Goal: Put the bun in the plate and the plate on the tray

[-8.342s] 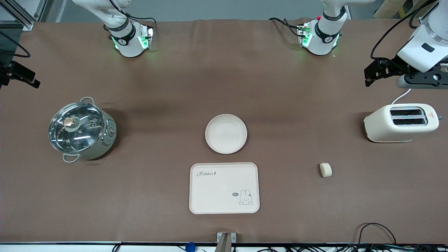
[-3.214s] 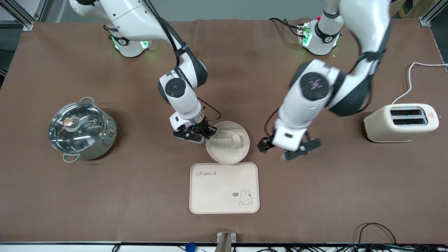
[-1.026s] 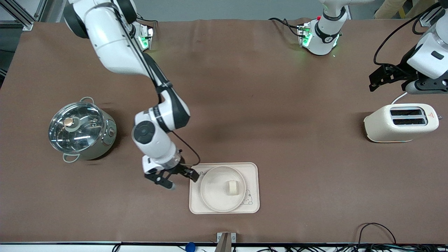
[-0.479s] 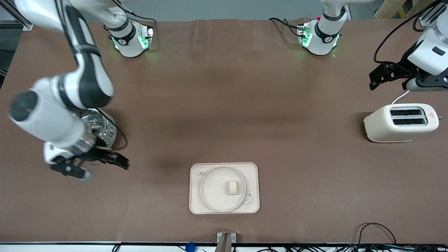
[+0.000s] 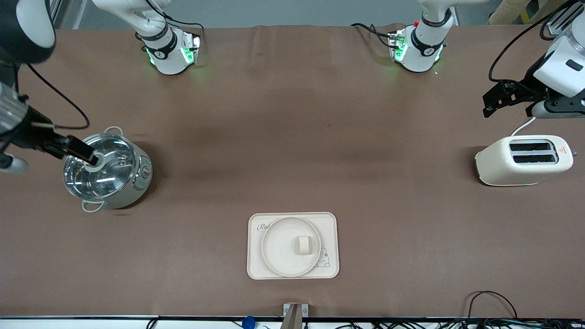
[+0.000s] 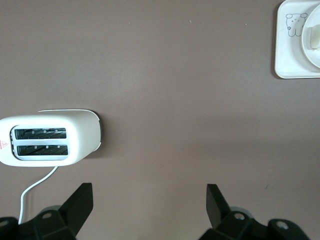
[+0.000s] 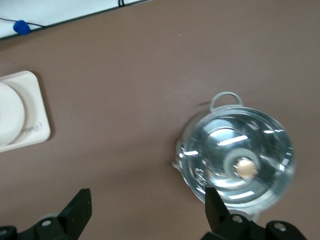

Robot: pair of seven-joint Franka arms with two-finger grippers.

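Observation:
The bun (image 5: 301,245) lies on the round plate (image 5: 279,250), and the plate rests on the Rabbit tray (image 5: 330,223) near the front edge of the table. My right gripper (image 5: 45,156) is open and empty, up in the air over the pot's edge at the right arm's end. My left gripper (image 5: 514,107) is open and empty, up over the table beside the toaster. The left wrist view shows its gripper (image 6: 149,195) and the tray (image 6: 290,55) with the plate (image 6: 312,15). The right wrist view shows its gripper (image 7: 147,200) and the tray (image 7: 37,112).
A steel pot with a glass lid (image 5: 107,171) stands toward the right arm's end and shows in the right wrist view (image 7: 237,160). A cream toaster (image 5: 523,160) with a white cord stands toward the left arm's end and shows in the left wrist view (image 6: 50,137).
My right arm has drawn away from beside the tray and risen, ending over the pot. The bun has moved onto the plate and the plate onto the tray, which has stayed put. My left arm has hardly moved.

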